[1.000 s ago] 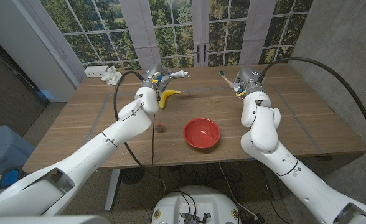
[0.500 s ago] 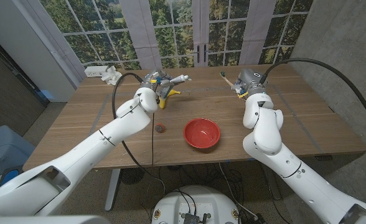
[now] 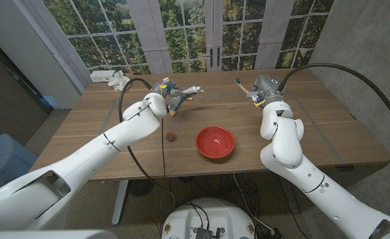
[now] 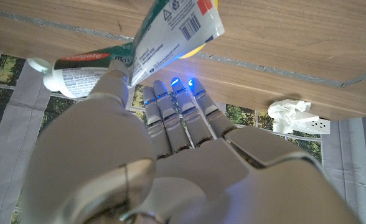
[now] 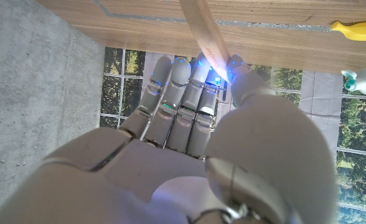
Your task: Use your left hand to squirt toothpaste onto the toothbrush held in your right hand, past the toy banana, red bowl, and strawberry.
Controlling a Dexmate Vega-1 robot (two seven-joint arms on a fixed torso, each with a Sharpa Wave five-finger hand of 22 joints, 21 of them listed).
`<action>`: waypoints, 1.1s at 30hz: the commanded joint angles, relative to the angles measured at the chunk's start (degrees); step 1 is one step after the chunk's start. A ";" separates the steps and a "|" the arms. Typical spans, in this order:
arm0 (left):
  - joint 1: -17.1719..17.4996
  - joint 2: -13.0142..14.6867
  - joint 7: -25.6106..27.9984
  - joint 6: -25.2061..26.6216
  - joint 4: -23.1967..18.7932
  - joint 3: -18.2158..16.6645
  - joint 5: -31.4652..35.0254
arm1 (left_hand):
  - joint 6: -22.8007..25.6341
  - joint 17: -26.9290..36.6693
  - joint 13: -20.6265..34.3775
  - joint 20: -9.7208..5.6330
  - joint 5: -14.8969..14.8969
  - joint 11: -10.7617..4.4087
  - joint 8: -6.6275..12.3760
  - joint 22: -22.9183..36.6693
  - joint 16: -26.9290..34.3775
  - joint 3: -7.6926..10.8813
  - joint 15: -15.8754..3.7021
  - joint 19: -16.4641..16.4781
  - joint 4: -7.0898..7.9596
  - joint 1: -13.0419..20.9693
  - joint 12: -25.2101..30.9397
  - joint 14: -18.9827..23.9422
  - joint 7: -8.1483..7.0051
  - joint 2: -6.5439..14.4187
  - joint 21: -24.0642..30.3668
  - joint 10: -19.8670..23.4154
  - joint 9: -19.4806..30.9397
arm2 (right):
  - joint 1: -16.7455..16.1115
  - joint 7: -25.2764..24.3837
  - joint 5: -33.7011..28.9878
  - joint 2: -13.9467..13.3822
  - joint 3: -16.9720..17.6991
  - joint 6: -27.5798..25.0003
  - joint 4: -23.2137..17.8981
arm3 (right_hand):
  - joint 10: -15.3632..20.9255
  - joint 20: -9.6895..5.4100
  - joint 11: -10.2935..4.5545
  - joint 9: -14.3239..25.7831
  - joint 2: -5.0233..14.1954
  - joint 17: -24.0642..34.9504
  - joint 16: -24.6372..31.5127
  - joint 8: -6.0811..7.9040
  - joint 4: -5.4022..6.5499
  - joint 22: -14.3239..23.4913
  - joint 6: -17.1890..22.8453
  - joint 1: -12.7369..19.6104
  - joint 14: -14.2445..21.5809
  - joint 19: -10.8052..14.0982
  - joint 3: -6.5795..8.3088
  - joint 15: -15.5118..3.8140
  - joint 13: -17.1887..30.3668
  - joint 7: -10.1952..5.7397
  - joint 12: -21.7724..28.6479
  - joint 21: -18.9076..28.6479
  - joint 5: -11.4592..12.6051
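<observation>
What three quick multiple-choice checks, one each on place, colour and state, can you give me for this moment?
1. Where is the strawberry?
A. inside the bowl
B. on the table left of the bowl
C. beside the power strip

2. What colour is the bowl?
A. red
B. yellow
C. white

3. What does the left hand hold?
A. nothing
B. the banana
C. the toothpaste tube

Key: 1 B, it lies on bare wood beside the bowl. 2 A, the head view shows red. 3 C, the left wrist view shows fingers round the tube.
</observation>
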 commanded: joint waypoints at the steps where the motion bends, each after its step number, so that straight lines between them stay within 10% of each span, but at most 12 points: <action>1: -8.21 3.52 -7.18 8.78 -0.02 6.66 -5.51 | -9.29 0.04 -0.25 1.59 -0.51 2.85 -0.07 0.02 0.01 -0.65 -3.84 -3.67 0.18 -1.68 -0.02 -7.50 1.35 -0.48 -2.48 -8.87 0.02 | 0.25 0.49 0.26 -0.60 -0.72 -0.51 -0.47 | 3.43 -1.55 -3.04 0.22 0.71 0.08 -0.06 0.23 2.32 0.02 0.65 0.40 -0.07 -0.01 3.42 -5.47 0.18 -0.06 0.35 0.45 0.45; 13: -10.25 6.69 -8.42 6.77 -0.64 8.71 -8.28 | -37.86 -0.45 -0.44 7.21 -0.91 8.35 0.26 0.00 -0.45 -1.96 4.90 -15.15 0.97 -8.61 0.18 -31.67 0.19 -0.03 -12.26 -37.27 -0.11 | 0.49 1.12 0.51 -0.33 -1.44 -1.33 -0.53 | 3.50 -1.50 -2.84 0.25 0.72 0.07 -0.06 0.18 2.31 0.02 0.64 0.44 -0.06 -0.11 3.46 -5.48 0.13 -0.11 0.28 0.46 0.45; 18: -10.57 7.87 -8.66 6.33 -1.30 8.84 -8.64 | -48.51 -0.41 -0.58 10.76 -1.35 11.72 0.48 0.07 -0.52 -2.35 9.61 -24.77 0.92 -13.56 -0.01 -46.31 0.08 -0.33 -18.90 -53.05 -0.09 | 0.79 1.34 0.40 -0.29 -1.89 -1.47 -0.34 | 3.43 -1.47 -2.86 0.24 0.72 0.06 -0.04 0.14 2.37 0.02 0.62 0.35 -0.05 -0.04 3.43 -5.43 0.23 -0.10 0.29 0.49 0.44; 33: -5.03 10.36 -5.39 -2.15 -2.72 2.83 -11.10 | -58.54 0.12 -0.45 12.01 2.59 13.64 0.17 0.43 0.09 -9.31 11.26 -32.00 4.96 -24.66 0.50 -55.14 -0.35 -5.95 -20.32 -62.44 -0.01 | 1.60 1.20 2.63 -0.13 -2.17 -1.33 -0.16 | 3.60 -1.50 -2.93 0.28 0.70 0.07 -0.04 0.12 2.33 0.02 0.65 0.39 -0.11 -0.07 3.47 -5.47 0.18 -0.07 0.26 0.52 0.44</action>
